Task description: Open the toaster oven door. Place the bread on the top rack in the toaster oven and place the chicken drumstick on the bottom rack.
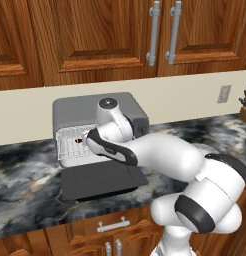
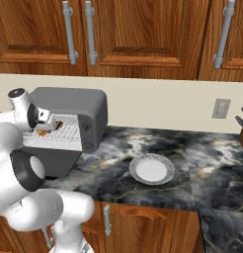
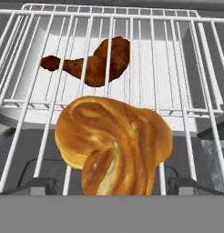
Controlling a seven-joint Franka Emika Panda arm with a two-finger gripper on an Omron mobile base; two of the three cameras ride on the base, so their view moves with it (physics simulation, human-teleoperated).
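My fingers (image 3: 104, 193) stand spread either side of the bread (image 3: 111, 145), whether touching it I cannot tell; the bread lies on the top rack (image 3: 186, 68); the chicken drumstick (image 3: 93, 63) lies below it on the bottom rack, long axis crosswise.

Toaster oven door (image 1: 102, 181) open flat; arm reaching into toaster oven (image 1: 95, 107).

Even, bright rendered light; soft shadows, sharp focus, perhaps slightly grainy.
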